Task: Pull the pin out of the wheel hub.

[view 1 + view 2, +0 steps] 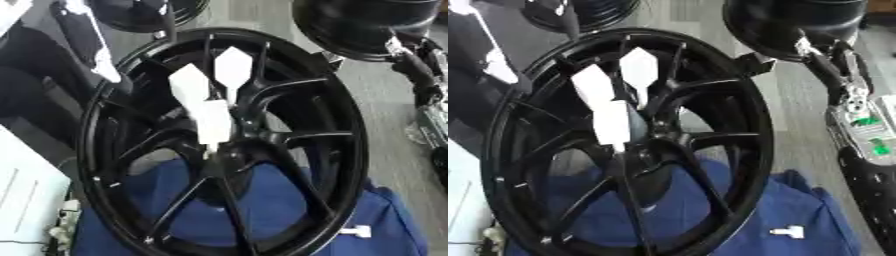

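A black multi-spoke wheel (219, 150) stands tilted on a blue cloth (385, 220). Three white pins with flat pointed heads stick out of its hub (229, 150): one (233, 67) highest, one (189, 85) left of it, and one (213, 122) lower, nearest the hub's middle. A small white pin (788, 231) lies loose on the cloth at the lower right. My right arm (857, 112), silver and black with green marks, runs along the right edge. Its hand (822, 59) shows dark near the wheel's upper right rim, apart from the pins. My left hand shows near the wheel's upper left rim.
A second black wheel (367, 25) stands behind at the upper right, and another (144, 12) at the top left. My left arm, dark with white stripes (101, 60), fills the upper left. A white box (26, 195) is at the lower left. Grey floor (394, 130) lies to the right.
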`<state>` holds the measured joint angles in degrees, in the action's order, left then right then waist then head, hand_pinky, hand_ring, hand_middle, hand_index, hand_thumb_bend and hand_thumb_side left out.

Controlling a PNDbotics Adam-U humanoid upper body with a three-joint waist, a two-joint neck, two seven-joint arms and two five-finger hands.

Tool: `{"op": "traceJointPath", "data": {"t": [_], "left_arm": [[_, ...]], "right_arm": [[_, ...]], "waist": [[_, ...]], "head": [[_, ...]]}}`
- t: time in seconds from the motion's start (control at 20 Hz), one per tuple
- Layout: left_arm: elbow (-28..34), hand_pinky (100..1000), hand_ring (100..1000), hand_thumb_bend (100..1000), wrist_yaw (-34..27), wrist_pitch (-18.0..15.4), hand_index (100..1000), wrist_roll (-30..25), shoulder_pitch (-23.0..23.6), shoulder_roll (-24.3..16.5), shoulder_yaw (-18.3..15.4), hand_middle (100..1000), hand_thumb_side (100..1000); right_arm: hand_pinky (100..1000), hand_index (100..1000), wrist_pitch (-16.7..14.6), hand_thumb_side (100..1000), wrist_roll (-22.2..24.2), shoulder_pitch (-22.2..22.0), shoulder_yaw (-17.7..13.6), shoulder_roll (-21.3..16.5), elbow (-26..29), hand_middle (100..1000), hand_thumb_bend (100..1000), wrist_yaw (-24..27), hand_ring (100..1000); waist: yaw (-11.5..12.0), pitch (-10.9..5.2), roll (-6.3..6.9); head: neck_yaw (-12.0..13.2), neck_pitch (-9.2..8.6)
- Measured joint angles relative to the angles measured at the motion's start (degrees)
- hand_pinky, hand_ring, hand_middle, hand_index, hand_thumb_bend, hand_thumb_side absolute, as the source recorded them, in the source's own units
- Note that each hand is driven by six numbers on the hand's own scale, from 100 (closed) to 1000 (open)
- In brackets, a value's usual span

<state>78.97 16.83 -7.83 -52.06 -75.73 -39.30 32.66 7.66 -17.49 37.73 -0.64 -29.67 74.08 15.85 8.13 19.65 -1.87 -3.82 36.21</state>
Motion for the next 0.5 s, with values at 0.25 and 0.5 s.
{"op": "traceJointPath", "data": {"t": [0.25, 0.5], "left_arm": [[0.9, 880, 850, 616, -1.5, 0.1, 815, 0.0, -0.9, 0.6, 0.5, 781, 100], [0.8, 876, 847, 611, -3.1, 0.9, 811, 0.1, -2.6, 3.0, 1.7, 779, 100]], "right_arm": [[846, 845, 0.0, 477, -0.1, 0.0, 0.0, 0.0, 0.0, 660, 474, 0.0, 730], [846, 845, -0.1, 478, -0.2, 0.1, 0.0, 0.0, -0.1, 660, 473, 0.0, 730]], "waist": [[-1.0, 0.61, -0.04], [-1.3, 0.98, -0.01]], "head": [[0.1, -0.08], [0.2, -0.11]]}}
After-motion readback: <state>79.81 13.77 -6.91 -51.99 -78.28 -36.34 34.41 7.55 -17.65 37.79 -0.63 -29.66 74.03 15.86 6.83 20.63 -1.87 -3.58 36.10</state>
